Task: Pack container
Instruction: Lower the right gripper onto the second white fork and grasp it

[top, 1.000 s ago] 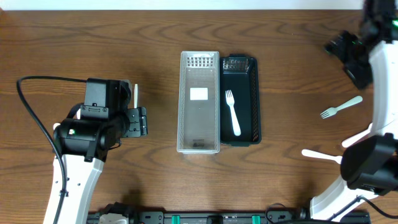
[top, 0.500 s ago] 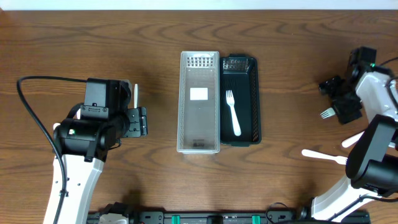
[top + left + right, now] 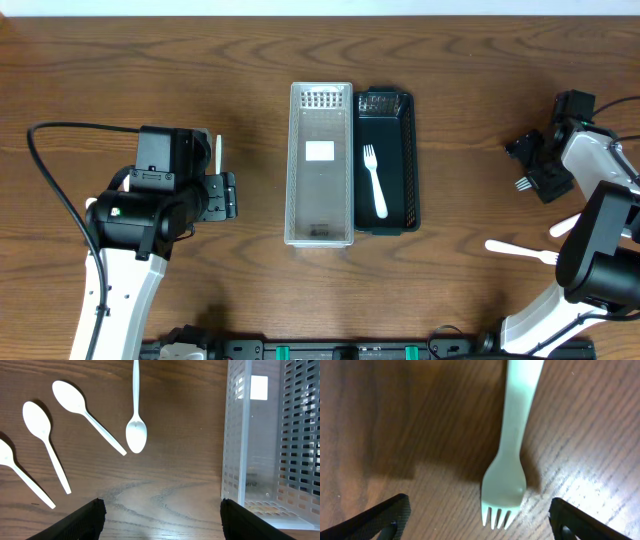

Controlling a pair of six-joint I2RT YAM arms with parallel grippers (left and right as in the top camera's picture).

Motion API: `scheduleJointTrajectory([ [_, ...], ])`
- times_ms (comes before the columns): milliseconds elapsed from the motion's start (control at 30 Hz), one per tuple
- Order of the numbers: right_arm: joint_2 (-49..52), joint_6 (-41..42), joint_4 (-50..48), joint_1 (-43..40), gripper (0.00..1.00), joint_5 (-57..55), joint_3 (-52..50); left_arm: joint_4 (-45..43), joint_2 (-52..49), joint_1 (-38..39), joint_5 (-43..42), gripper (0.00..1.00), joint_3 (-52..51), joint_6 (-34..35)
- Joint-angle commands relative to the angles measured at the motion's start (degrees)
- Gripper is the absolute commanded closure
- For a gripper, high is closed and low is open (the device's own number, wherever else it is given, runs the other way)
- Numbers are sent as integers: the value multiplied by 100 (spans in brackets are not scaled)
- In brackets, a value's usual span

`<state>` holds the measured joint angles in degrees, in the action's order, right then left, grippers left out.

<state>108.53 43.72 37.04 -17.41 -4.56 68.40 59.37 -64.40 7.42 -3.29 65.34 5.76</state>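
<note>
White fork (image 3: pixel 506 477) lying flat, handle away, tines pointing back between wide-spread right fingers (image 3: pixel 390 512), left fingers (image 3: pixel 85 520) also wide

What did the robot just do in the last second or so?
The right arm swung down from the table's far corner to the loose white plastic fork; its open fingers now straddle it, nothing gripped. The left arm, the clear plastic bin, the black slotted tray and the fork inside it stayed put.

Four white spoons (image 3: pixel 136 435), four white forks (image 3: pixel 374 180), one clear basket (image 3: pixel 296 160), one black tray (image 3: pixel 411 170).
</note>
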Motion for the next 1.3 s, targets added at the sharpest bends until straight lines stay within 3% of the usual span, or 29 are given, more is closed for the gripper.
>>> scheduleJointTrajectory([
  [0,57,-223,-20,-31,9,-166,-81,20,-2,-17,-37,24,90,-31],
  [433,341,-223,-15,-59,8,-258,-114,20,-2,-17,-37,24,90,-31],
  [567,374,-223,-2,-59,11,-256,-114,20,-2,-17,-37,24,90,-33],
  [833,378,-223,0,-59,49,-254,-114,20,-2,-17,-37,24,90,-31],
  [1000,378,-223,-4,-59,67,-254,-114,20,-2,-17,-37,24,90,-31],
  [1200,378,-223,-31,-59,82,-256,-114,20,-2,-17,-37,24,90,-33],
  [1267,378,-223,-85,-59,95,-258,-111,20,-2,-17,-37,24,90,-31],
])
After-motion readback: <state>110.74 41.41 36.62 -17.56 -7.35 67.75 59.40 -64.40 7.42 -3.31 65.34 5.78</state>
